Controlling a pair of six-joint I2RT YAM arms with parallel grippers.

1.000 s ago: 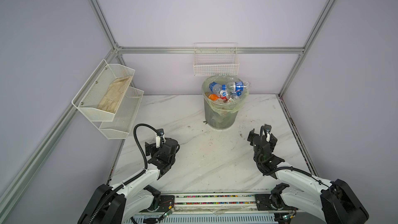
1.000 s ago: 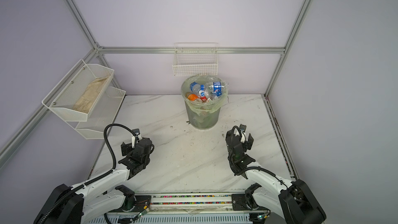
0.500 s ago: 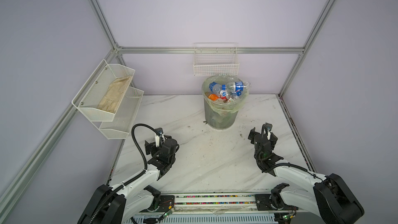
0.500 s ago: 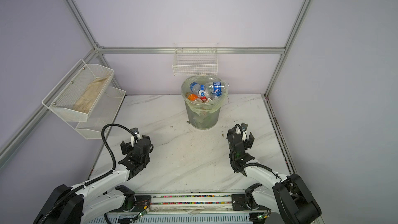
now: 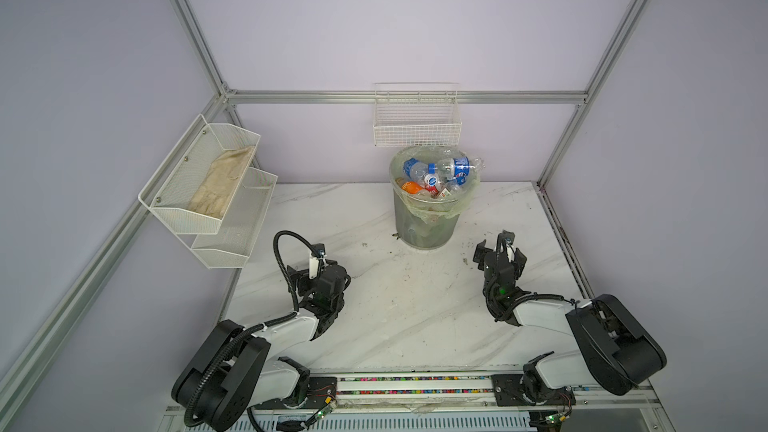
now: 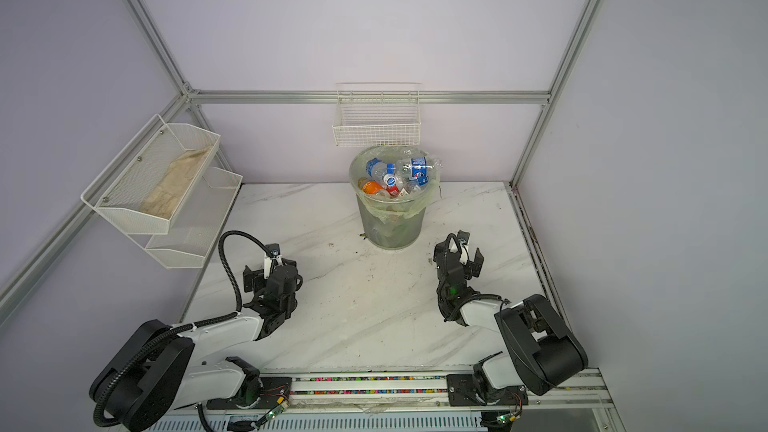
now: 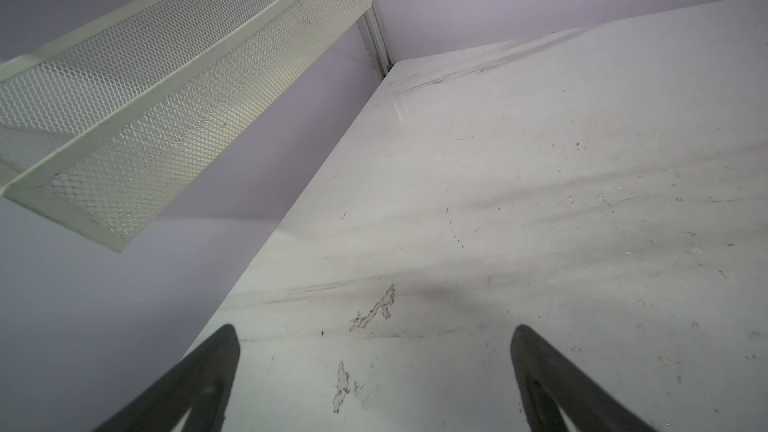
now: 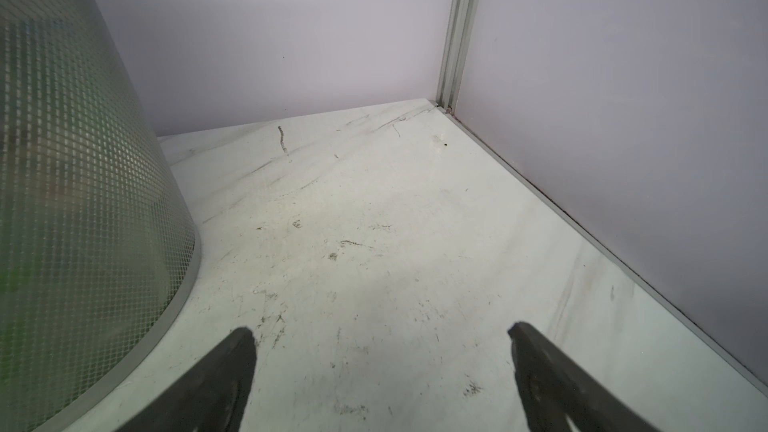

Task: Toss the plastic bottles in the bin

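Both top views are staring down at the surface point(image 5: 415, 322); wrist cams are skimming it, right one catching the bin point(image 8: 83, 160).

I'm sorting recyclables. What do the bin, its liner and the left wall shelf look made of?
Bin: likely translucent grey plastic; its wall shows a fine moulded grid. Liner: thin pale green plastic film, crinkled over the rim. Shelf: probably white-painted metal mesh, finely perforated.
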